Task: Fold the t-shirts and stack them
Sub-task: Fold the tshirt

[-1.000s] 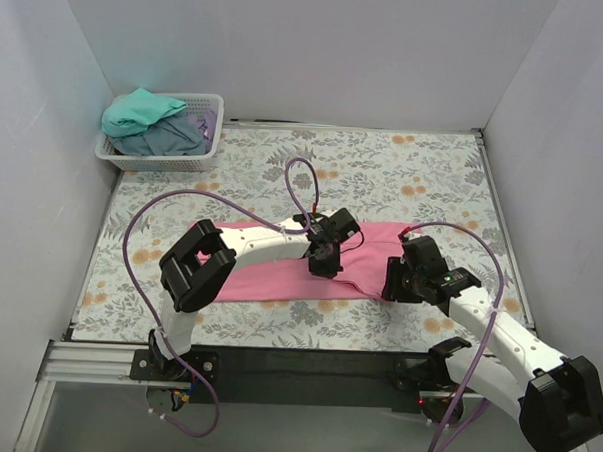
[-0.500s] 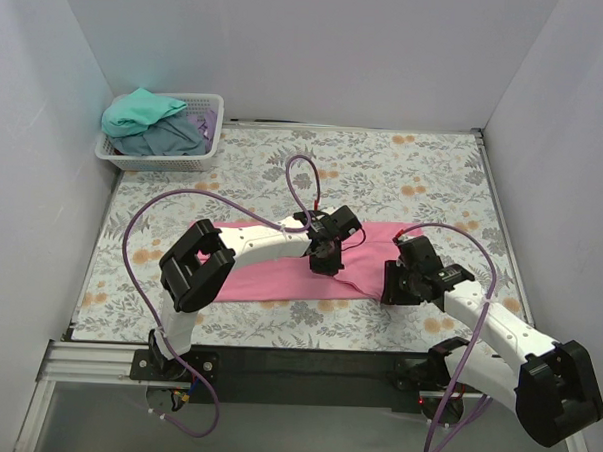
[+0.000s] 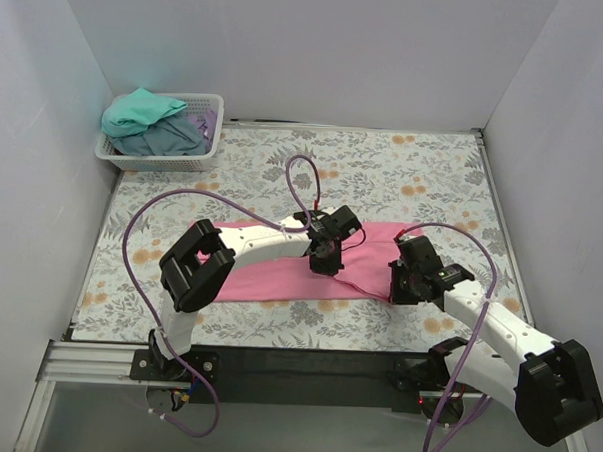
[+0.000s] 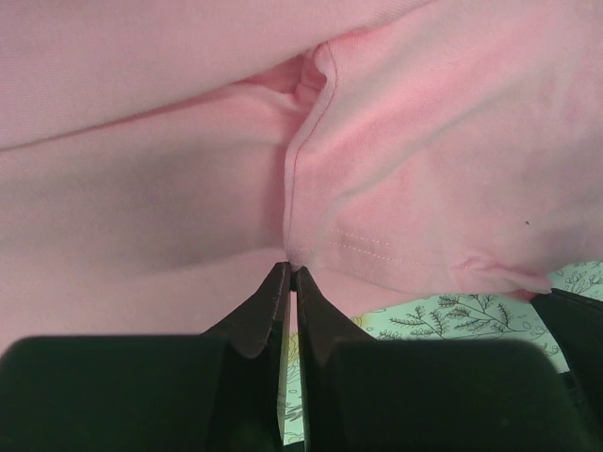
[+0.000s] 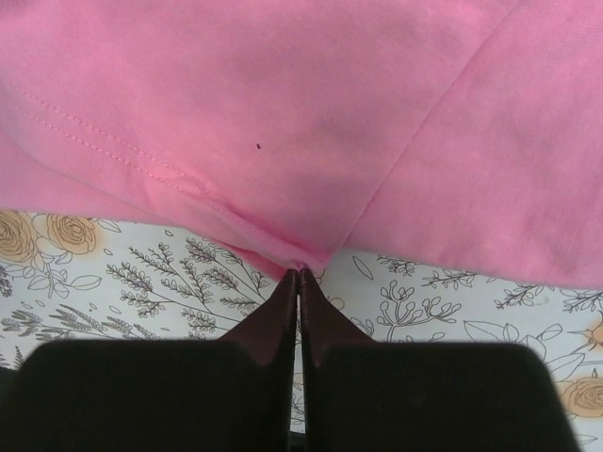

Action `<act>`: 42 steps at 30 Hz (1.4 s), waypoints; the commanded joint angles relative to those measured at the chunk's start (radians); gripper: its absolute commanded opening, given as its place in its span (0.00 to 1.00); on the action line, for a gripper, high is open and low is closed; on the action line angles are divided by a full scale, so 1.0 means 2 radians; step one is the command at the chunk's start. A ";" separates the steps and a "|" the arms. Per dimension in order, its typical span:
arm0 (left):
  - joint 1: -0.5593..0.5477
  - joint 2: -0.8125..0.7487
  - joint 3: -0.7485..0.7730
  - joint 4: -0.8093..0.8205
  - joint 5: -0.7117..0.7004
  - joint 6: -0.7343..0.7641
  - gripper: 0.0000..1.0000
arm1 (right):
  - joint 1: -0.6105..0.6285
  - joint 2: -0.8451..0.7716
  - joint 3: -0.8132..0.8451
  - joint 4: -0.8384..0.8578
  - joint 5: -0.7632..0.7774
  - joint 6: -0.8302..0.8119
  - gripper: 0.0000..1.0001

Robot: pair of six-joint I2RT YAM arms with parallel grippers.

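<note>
- So, pink t-shirt [image 3: 259,274] lies spread flat on the floral table [image 3: 414,171], well apart from the white basket [image 3: 211,132] and nearer the arm bases than the basket is.
- Left gripper [image 4: 289,269]: fingers pressed together, pinching a stitched hem fold of the pink t-shirt.
- Right gripper [image 5: 300,273]: fingers narrow, nipping the shirt's edge at the end farthest from the basket.
- Teal t-shirt [image 3: 141,111] and grey-blue t-shirt [image 3: 175,137] are heaped inside the basket.
</note>
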 commanded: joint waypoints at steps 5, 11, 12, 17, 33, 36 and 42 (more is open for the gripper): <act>-0.003 -0.008 0.028 -0.019 -0.005 0.003 0.00 | -0.001 -0.011 0.036 -0.044 0.006 0.002 0.01; -0.002 -0.003 0.046 -0.037 -0.008 0.004 0.00 | -0.002 -0.011 0.076 -0.065 0.011 -0.006 0.01; -0.001 -0.001 0.051 -0.042 -0.008 0.006 0.00 | -0.004 -0.004 0.081 -0.067 0.016 -0.008 0.01; 0.008 0.015 0.090 -0.063 -0.012 0.013 0.00 | -0.013 0.032 0.114 -0.071 0.031 -0.023 0.01; 0.067 0.065 0.142 -0.051 0.037 0.016 0.00 | -0.067 0.143 0.224 -0.055 0.074 -0.076 0.01; 0.072 0.062 0.131 -0.042 0.041 0.009 0.00 | -0.073 0.166 0.238 -0.038 0.074 -0.083 0.01; 0.081 0.064 0.126 -0.028 0.051 0.003 0.00 | -0.080 0.222 0.273 -0.025 0.075 -0.097 0.01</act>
